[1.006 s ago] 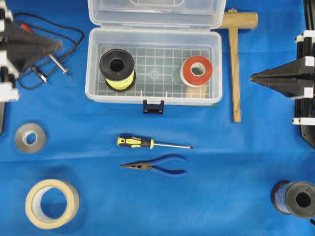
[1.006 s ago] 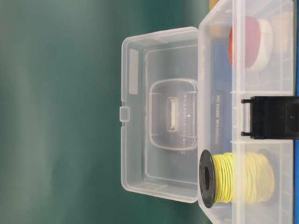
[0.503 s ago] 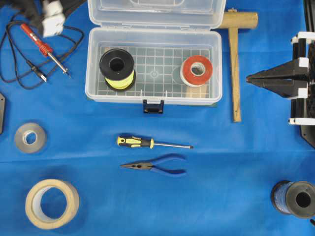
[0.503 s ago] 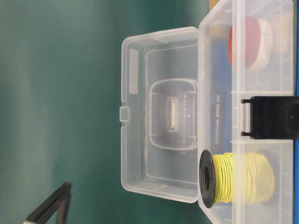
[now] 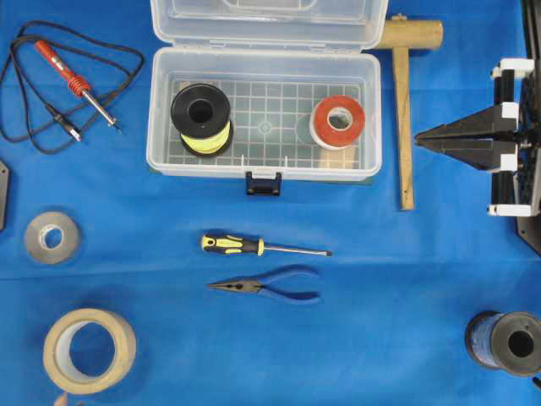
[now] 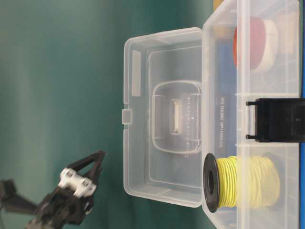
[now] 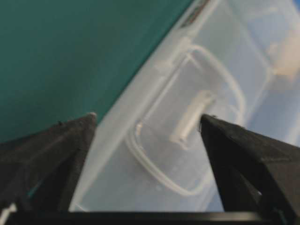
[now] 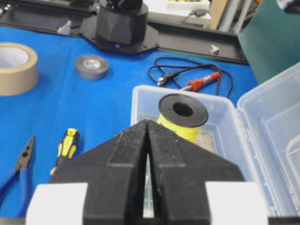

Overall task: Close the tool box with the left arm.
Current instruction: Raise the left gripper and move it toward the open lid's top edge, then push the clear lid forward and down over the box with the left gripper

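The clear tool box stands open at the back of the blue table, its lid upright and its dark blue latch at the front. A yellow wire spool and a red tape roll lie inside. My left gripper is out of the overhead view. In the table-level view it hangs in the air to the left of the lid, apart from it. In the left wrist view it is open and empty, facing the lid's inner side. My right gripper is shut and empty, right of the box.
A wooden mallet lies right of the box and a red soldering iron with its cable to the left. A screwdriver and pliers lie in front. Grey tape, masking tape and a blue wire spool sit near the front corners.
My left arm has moved off the soldering iron's corner, left the overhead view and come down to the left of the lid. The right gripper has edged slightly toward the box. The lid has not moved.
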You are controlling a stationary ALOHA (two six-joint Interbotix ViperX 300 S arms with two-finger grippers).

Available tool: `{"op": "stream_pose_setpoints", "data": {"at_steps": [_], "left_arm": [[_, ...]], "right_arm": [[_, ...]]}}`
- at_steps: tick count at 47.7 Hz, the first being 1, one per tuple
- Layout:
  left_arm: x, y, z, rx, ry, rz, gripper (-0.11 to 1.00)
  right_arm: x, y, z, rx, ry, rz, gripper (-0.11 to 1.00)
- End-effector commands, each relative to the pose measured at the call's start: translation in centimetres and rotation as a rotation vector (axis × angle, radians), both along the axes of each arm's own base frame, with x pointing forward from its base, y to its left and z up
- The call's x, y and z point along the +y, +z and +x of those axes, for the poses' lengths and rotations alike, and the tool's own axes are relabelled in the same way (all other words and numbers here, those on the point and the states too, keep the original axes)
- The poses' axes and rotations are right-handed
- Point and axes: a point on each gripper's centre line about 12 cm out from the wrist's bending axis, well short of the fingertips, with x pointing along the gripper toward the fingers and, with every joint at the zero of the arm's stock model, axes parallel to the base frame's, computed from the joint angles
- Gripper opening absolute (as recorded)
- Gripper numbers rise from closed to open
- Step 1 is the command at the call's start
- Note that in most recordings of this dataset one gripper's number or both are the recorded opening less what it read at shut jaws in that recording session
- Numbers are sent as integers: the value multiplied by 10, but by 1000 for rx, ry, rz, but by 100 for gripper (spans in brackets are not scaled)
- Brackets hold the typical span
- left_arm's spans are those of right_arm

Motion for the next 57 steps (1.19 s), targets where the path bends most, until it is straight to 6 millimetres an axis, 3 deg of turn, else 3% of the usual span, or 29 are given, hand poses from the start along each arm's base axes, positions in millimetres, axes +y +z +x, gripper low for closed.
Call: {"op": "stream_pose_setpoints", "data": {"at_steps": [1,15,28,42,57], "left_arm": [[13,10,5,-18,16,17,88],[26,-20,16,45,23,-37,88],[21,-35,16,96,17,-88,88],[-17,-44,30,210,-74,-170,88],[-76,-19,42,233,-208,-169,88]], "right_arm": [[-1,3,2,-6,-7,3,0],[-6,1,2,12,-27,4,0],[-8,0,2,15,-34,3,0],[-8,0,2,18,-36,3,0],[-8,0,2,17,-37,3,0]]}}
